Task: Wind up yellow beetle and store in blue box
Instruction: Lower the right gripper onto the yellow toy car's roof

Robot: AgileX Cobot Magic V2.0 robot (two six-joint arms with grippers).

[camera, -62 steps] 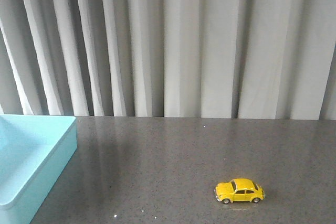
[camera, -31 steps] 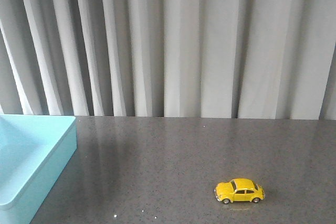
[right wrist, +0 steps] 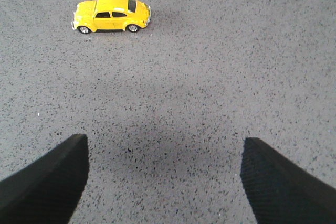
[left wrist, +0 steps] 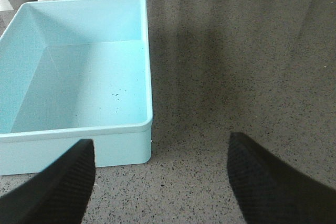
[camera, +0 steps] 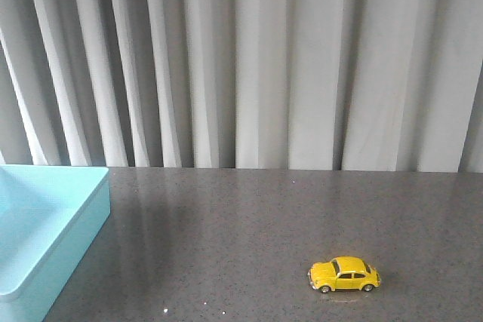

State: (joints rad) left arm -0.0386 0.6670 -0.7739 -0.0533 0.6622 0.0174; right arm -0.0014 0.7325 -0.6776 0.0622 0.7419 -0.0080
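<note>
Yellow beetle (right wrist: 111, 12) sits on its wheels, well apart from the spread right hand (right wrist: 164, 182).

Backdrop: a curtain (camera: 249, 65) of pale grey-white fabric is hung in deep vertical folds across the full width behind the table; alternating light and shadowed pleats are seen. Work surface: a table top (camera: 249, 224) of dark grey stone-like finish, finely speckled, is met by the curtain at its far edge. Soft shadows and a faint sheen are cast on it.
</note>
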